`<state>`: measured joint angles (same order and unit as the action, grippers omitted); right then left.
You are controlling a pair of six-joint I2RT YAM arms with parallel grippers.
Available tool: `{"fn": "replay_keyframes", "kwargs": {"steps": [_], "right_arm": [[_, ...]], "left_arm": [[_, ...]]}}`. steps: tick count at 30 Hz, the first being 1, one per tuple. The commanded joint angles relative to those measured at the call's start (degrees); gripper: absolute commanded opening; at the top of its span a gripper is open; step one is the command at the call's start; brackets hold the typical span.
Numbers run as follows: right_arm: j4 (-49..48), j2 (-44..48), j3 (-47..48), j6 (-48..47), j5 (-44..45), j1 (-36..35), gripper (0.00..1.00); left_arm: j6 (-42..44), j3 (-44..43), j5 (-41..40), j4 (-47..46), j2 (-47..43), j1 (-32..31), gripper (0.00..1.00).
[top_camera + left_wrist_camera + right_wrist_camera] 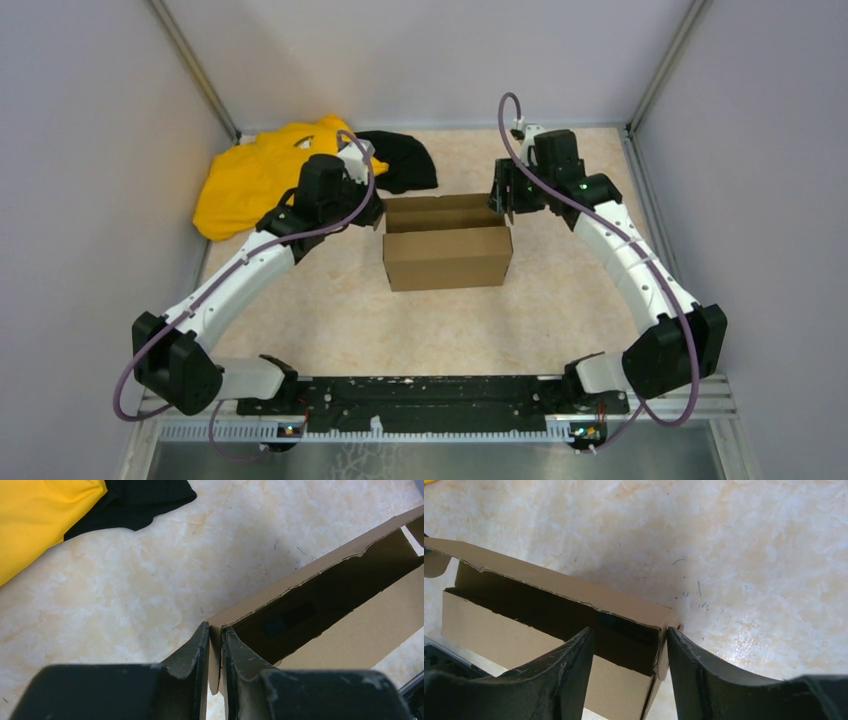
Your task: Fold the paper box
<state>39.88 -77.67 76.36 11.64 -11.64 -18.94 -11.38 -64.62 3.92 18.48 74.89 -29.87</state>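
Observation:
The paper box is plain brown cardboard, a shallow rectangular box with its top open, standing mid-table. My left gripper is at the box's back left corner; in the left wrist view it is shut on the thin end wall of the box. My right gripper is at the back right corner; in the right wrist view it is open, its jaws straddling the right end wall of the box, one finger inside, one outside.
A yellow cloth and a black cloth lie at the back left, just behind the left gripper; both also show in the left wrist view, yellow cloth and black cloth. Grey walls enclose the table.

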Motion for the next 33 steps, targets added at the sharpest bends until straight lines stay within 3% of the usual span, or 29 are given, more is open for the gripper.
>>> {"fn": "replay_keyframes", "kwargs": {"steps": [1, 8, 20, 26, 33], "right_arm": [[-4.29, 1.75, -0.82, 0.74, -2.09, 0.57, 0.52], [-4.11, 2.33, -1.28, 0.86, -1.71, 0.57, 0.55], [-3.63, 3.70, -0.84, 0.84, 0.32, 2.11, 0.82], [-2.37, 6.42, -0.49, 1.24, 7.63, 3.07, 0.84], [3.15, 11.96, 0.09, -0.30, 7.84, 2.29, 0.74]], "left_arm": [[-0.82, 0.81, 1.35, -0.19, -1.14, -0.37, 0.19], [-0.67, 0.60, 1.21, 0.13, -1.48, -0.37, 0.19], [-0.40, -0.23, 1.03, 0.75, -1.23, -0.37, 0.20], [-0.23, -0.58, 0.86, 0.99, -1.13, -0.37, 0.20], [-0.05, -1.12, 1.45, 1.38, -0.99, -0.35, 0.20]]}}
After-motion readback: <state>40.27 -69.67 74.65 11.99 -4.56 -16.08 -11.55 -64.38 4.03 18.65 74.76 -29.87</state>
